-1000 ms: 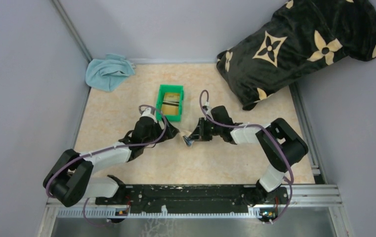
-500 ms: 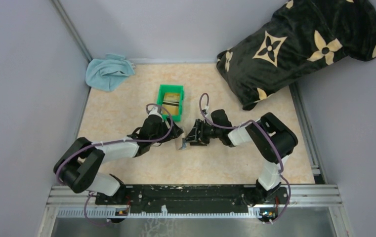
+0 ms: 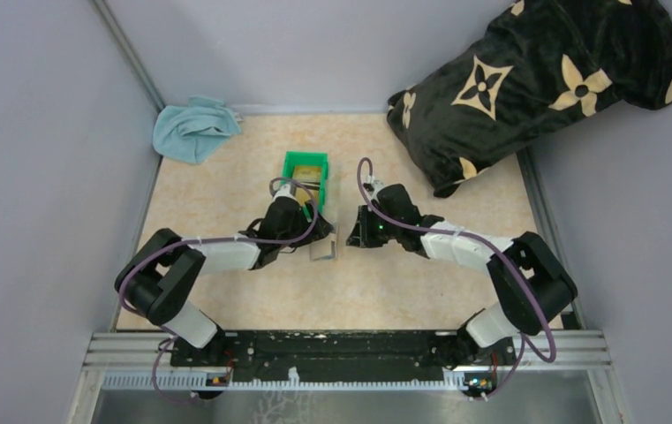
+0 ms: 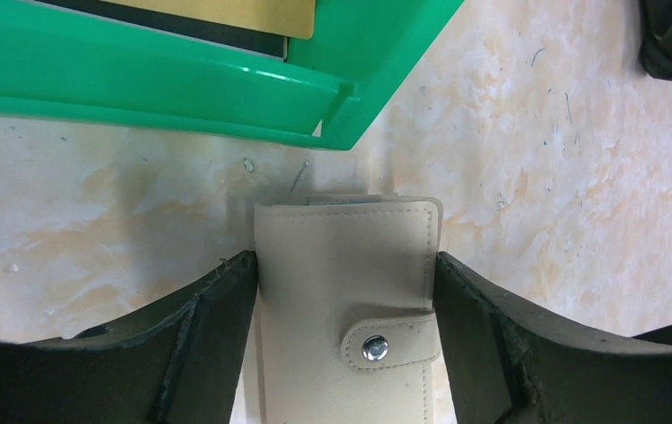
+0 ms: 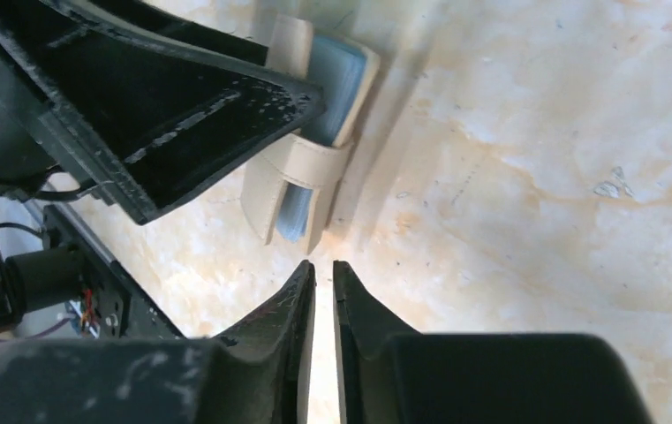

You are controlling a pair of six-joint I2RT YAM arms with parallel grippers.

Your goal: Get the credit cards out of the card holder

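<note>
Straddling the card holder (image 4: 345,296), the left pincer (image 4: 345,261) spreads wide; right pincer (image 5: 323,268) barely open, seemingly empty.

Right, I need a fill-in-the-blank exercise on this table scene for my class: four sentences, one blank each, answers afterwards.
1. The fingers of the left gripper stand on either side of the ____.
2. The gold card lies in the ____ bin.
3. The crumpled cloth at the far left corner is ____.
4. The right gripper holds ____.
Missing words: card holder; green; blue; nothing.
</note>
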